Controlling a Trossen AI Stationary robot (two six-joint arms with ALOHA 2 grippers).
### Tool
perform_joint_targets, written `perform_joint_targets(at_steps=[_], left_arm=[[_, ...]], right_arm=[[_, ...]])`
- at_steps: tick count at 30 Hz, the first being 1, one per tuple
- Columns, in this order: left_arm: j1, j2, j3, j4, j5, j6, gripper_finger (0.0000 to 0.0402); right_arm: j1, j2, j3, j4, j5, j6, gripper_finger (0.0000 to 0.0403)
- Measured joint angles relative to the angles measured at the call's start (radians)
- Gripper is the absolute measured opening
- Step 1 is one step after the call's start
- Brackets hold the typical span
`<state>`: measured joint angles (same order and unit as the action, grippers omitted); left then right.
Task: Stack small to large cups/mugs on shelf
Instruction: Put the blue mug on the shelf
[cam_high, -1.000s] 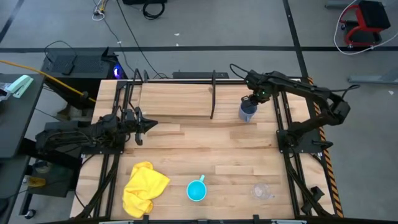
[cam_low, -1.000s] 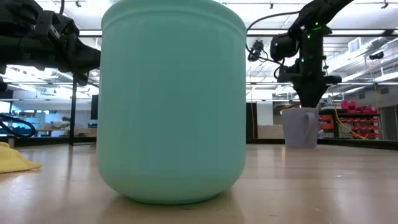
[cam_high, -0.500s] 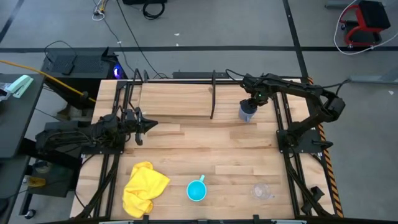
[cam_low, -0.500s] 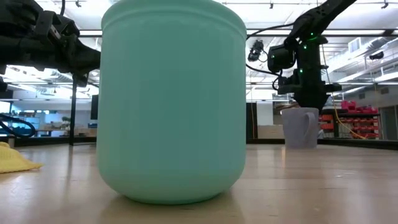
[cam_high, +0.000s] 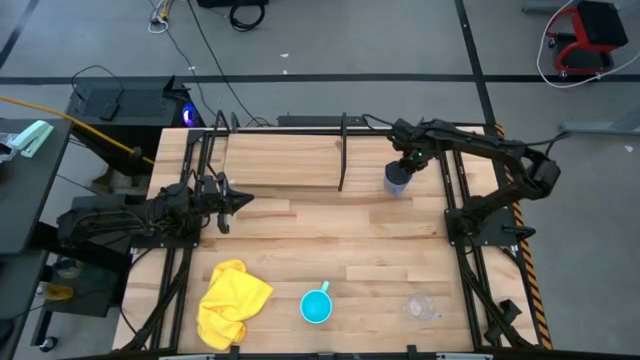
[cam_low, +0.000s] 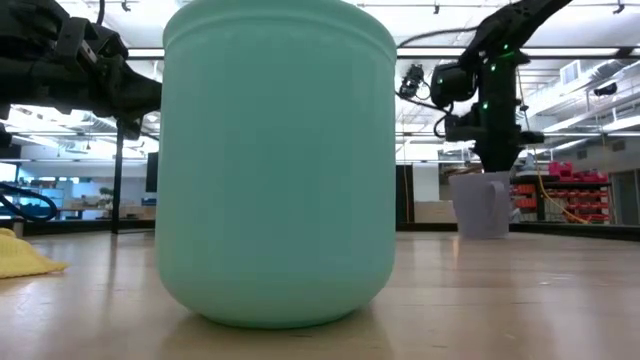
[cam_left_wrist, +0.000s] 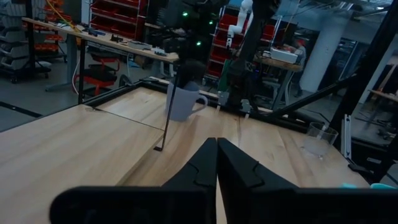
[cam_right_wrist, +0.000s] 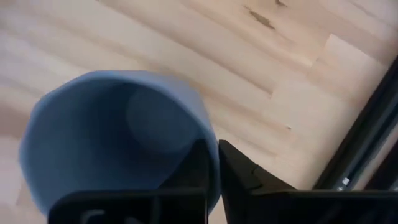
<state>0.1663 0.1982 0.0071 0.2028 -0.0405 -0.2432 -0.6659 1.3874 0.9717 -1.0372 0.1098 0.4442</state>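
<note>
The grey-blue mug (cam_high: 396, 179) is at the table's far right, just right of the shelf (cam_high: 280, 160) and its black post (cam_high: 342, 152). My right gripper (cam_high: 406, 165) is over it and shut on its rim; the mug is tilted in the low view (cam_low: 480, 205) and in the left wrist view (cam_left_wrist: 184, 102). The cyan mug (cam_high: 316, 306) stands on its base near the front edge and fills the low view (cam_low: 278, 160). The clear cup (cam_high: 420, 306) stands to its right. My left gripper (cam_high: 236, 198) is shut and empty at the table's left. My right gripper pinches the mug's rim (cam_right_wrist: 210, 147), one finger (cam_right_wrist: 196, 167) inside the mug and one (cam_right_wrist: 241, 175) outside it. The fingers come from above, pointing down. The mug is tilted; I cannot tell if its base is clear of the table.
A yellow cloth (cam_high: 232, 302) lies bunched at the front left. The black frames of the arm mounts run along the left side (cam_high: 180, 250) and the right side (cam_high: 470, 250). Bare wood lies in the table's middle (cam_high: 330, 235).
My right gripper has come down a little onto the grey-blue mug's rim. The mug, which stood upright, now leans slightly and has shifted a bit toward the shelf.
</note>
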Motion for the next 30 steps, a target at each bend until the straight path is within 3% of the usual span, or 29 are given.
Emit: perform_joint_targets(at_steps=[8,15,22,30], left_arm=[[0.000,0.000,0.000,0.000,0.000,-0.007,0.0022],[0.000,0.000,0.000,0.001,0.000,-0.007,0.0020],[0.000,0.000,0.000,0.001,0.000,-0.007,0.0015],[0.000,0.000,0.000,0.000,0.000,-0.008,0.0024]], right_arm=[[0.209,-0.098,0.063,-0.010,-0.019,0.105,0.0015],[0.456,-0.097,0.237,-0.039,-0.036,0.285,0.0015],[0.628,0.044,0.494,-0.034,0.012,0.341,0.0015],[0.629,0.310,0.789,-0.092,0.031,0.261,0.0015]])
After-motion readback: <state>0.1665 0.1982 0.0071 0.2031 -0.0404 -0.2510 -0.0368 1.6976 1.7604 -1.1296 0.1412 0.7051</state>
